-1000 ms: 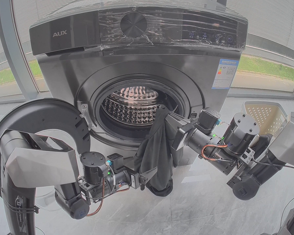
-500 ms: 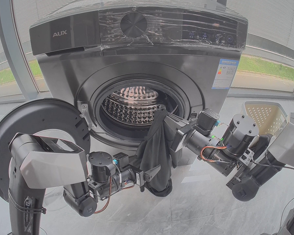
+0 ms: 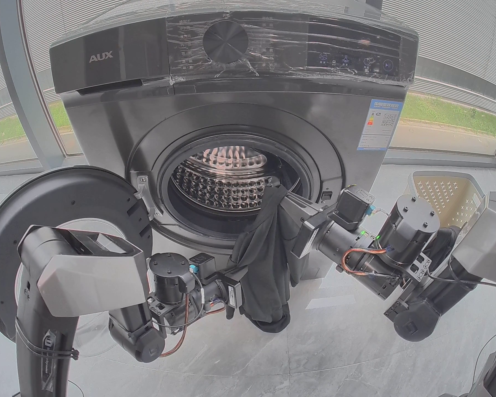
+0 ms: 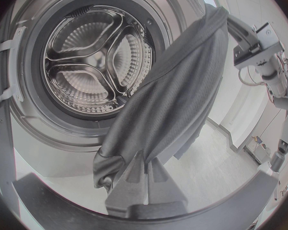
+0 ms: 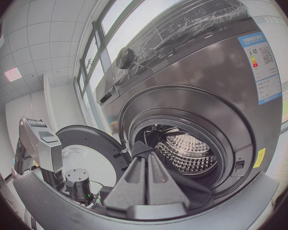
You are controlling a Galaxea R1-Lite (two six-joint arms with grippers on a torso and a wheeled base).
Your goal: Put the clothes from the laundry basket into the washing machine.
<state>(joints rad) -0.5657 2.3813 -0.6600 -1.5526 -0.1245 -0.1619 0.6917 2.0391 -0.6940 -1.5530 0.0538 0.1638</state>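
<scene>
— Arms first: how do they stand?

— The right arm comes in from the basket side with its elbow low and its forearm slanting up. That puts the right gripper point(image 3: 281, 195) at the lower right rim of the round opening in the dark grey front-loading washing machine point(image 3: 231, 106). The left arm is folded low over the floor with its forearm about level. The left gripper point(image 4: 146, 158) sits below the opening and points toward the right arm.

— And the jaws?

— Both pairs are pressed together on cloth. The right pair pinches the top of the dark grey mesh-knit garment point(image 3: 264, 255), and a fold bunches over its tips. The left pair is closed on a lower edge of the same piece, with a wad of fabric gathered just beside it.

— So where is the garment?

— It hangs between the two grippers, outside the machine, draped down the front panel from the opening's lower right rim. Its lowest fold is near the pale marbled tile floor point(image 3: 336, 354); I cannot tell whether it touches.

— What else is around?

— The perforated steel drum point(image 3: 220, 188) shows behind the cloth. The round dark door point(image 3: 66, 194) is swung open at the machine's left side, behind the left arm. The cream perforated plastic laundry basket point(image 3: 446, 194) stands on the floor at the machine's right, behind the right arm. The hanging cloth covers the lower right part of the opening's rim.
</scene>
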